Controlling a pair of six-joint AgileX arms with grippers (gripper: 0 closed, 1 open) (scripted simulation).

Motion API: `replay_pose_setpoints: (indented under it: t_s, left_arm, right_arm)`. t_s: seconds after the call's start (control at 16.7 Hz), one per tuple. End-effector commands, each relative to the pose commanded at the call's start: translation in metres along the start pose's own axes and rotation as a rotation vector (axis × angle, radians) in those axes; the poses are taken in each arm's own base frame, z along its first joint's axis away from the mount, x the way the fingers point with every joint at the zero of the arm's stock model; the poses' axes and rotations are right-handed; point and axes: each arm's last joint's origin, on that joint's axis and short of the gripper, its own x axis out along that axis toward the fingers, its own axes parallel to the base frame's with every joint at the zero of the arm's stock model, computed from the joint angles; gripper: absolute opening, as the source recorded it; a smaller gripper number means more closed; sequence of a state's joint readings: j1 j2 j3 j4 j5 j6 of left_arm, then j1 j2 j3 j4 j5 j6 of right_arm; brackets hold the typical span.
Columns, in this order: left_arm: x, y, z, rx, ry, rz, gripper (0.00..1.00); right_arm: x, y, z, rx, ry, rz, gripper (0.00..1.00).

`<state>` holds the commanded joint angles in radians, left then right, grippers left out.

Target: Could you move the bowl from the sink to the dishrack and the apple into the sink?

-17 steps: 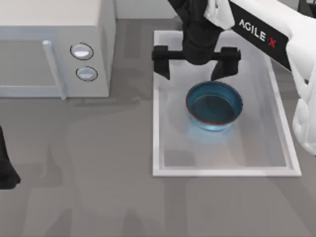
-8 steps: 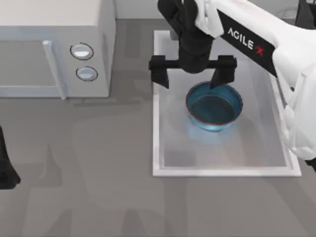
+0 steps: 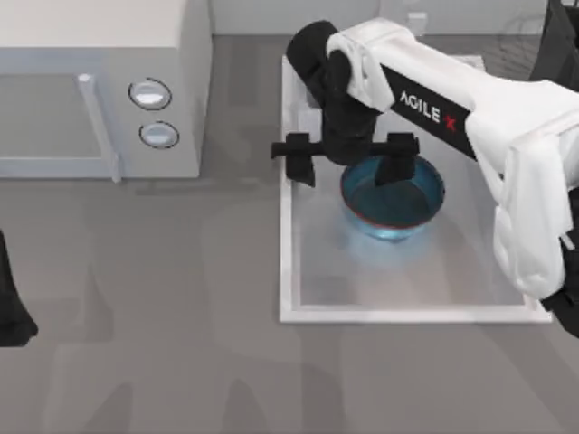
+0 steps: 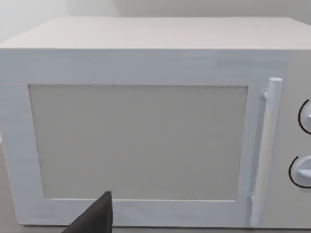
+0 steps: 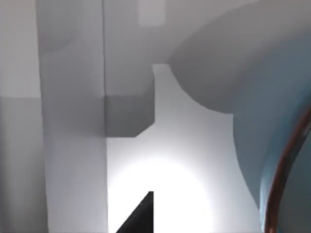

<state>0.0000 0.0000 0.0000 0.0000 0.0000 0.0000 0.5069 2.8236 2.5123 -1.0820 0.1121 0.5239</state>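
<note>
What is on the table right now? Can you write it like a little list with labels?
bowl: blue bowl sits inside the sink
sink: white basin on the table's right side
microwave: white microwave at the far left, door shut
right end effector: open, down at the bowl's far-left rim, one finger over the bowl, the other near the sink's left wall
left arm: parked at the table's left edge
dishrack: thin wire bars at the far right corner
bowl moved yet: no

bowl in sink, microwave left of sink
</note>
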Motion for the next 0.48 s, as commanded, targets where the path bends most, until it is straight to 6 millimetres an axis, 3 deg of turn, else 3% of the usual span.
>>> replay_pose_setpoints:
  t_s: [0.12,0.36,0.48]
  left_arm:
    - [0.0,0.0,0.0,0.0,0.0,0.0,1.0]
    - [0.0,0.0,0.0,0.0,0.0,0.0,1.0]
    - [0.0,0.0,0.0,0.0,0.0,0.0,1.0]
  right_arm:
    - [0.0186,-0.001,-0.0017,0.0,0.004,-0.002,1.0]
    - [0.0208,-0.0011,-0.0019,0.0,0.004,-0.002,1.0]
    - [0.0208,-0.0011,-0.0019,0.0,0.004,-0.002,0.85]
